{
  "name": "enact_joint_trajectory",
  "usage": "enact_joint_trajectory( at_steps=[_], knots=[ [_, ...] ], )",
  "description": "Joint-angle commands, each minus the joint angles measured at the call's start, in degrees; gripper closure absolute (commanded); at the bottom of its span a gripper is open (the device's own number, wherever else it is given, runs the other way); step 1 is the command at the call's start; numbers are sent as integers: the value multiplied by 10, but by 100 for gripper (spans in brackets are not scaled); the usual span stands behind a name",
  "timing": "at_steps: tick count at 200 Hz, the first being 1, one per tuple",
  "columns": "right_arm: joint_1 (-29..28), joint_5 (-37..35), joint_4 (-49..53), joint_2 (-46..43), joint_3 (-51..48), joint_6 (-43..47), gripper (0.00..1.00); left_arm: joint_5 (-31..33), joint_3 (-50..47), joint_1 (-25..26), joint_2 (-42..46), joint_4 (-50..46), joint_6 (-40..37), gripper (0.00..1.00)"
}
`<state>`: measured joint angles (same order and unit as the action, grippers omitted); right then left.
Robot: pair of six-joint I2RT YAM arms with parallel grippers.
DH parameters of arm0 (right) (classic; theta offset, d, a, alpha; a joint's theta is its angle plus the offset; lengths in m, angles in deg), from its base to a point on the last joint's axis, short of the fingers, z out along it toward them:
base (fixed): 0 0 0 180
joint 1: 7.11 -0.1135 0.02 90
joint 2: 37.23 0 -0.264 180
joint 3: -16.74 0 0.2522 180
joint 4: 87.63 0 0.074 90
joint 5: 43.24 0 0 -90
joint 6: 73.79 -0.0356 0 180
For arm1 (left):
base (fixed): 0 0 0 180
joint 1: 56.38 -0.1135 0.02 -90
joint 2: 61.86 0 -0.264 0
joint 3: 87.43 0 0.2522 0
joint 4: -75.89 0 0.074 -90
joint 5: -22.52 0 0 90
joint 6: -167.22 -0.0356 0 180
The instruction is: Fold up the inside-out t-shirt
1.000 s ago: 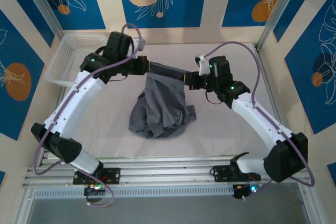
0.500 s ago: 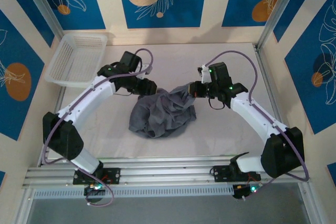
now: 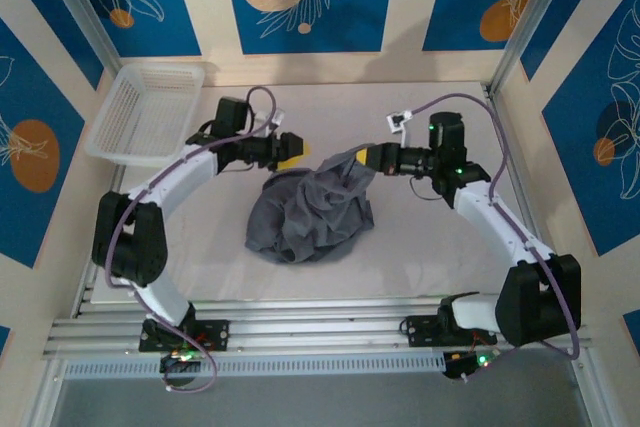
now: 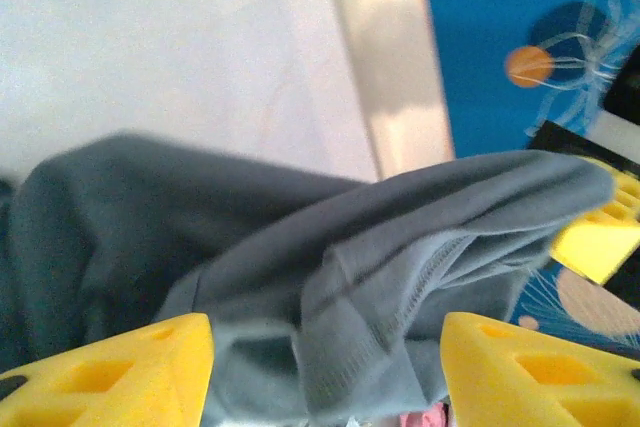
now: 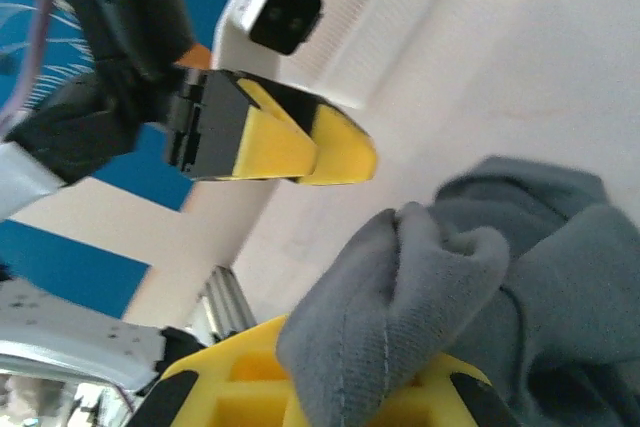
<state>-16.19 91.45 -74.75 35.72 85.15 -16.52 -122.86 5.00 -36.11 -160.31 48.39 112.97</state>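
"Folding looks barely begun. Where does the inside-out t-shirt [image 3: 305, 217] lie?"

"Mid-table, as a crumpled slate-grey heap on the white table [image 3: 420, 257], with one corner lifted out toward the far right. The right pincer [image 3: 372, 158] is pressed together on that corner. In its wrist view the cloth bunches over the yellow fingers [image 5: 240, 387], with a stitched seam showing."

"And the left pincer [image 3: 292, 147]?"

"Spread, holding nothing. It sits just beside the far-left edge of the heap. In the left wrist view cloth seems to lie between its own tips, but that view is blurred. The right wrist view shows it apart from the shirt, so it probably touches nothing."

"So which step is this?"

"Spreading out, by the look of it, since the shirt has to lie flat before any fold. No sleeve, collar or hem can be told apart in the heap."

"Next move?"

"The left pincer likely needs a second corner or hem edge, opposite the one held, so the two arms can pull the cloth taut and lay it down. The cloth is soft and limp, so a shallow pinch could catch several layers or slip off. The white basket [image 3: 150, 112] at the far left stands well apart."
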Motion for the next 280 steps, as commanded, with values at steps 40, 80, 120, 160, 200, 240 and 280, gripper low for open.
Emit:
enact_joint_trajectory(
  at_steps=[40,80,120,160,200,240,280],
  knots=[
    [4,116,-30,-11,48,-19,100,-182,105,19,-42,-56,-65,38],
    [2,115,-57,-1,50,-42,100,-169,87,39,-57,-87,-92,48],
    [2,109,-38,-3,49,-33,100,-167,89,62,-56,-88,-92,84],
    [2,90,-21,-17,36,-20,100,-153,73,61,-35,-120,-114,100],
    [-7,-138,171,-30,62,64,100,-23,74,36,27,-141,-94,100],
    [-76,-317,309,-12,90,176,100,484,155,87,115,-222,-106,100],
    [-124,-388,309,-9,93,209,100,817,207,197,78,-325,-222,100]
  ],
)
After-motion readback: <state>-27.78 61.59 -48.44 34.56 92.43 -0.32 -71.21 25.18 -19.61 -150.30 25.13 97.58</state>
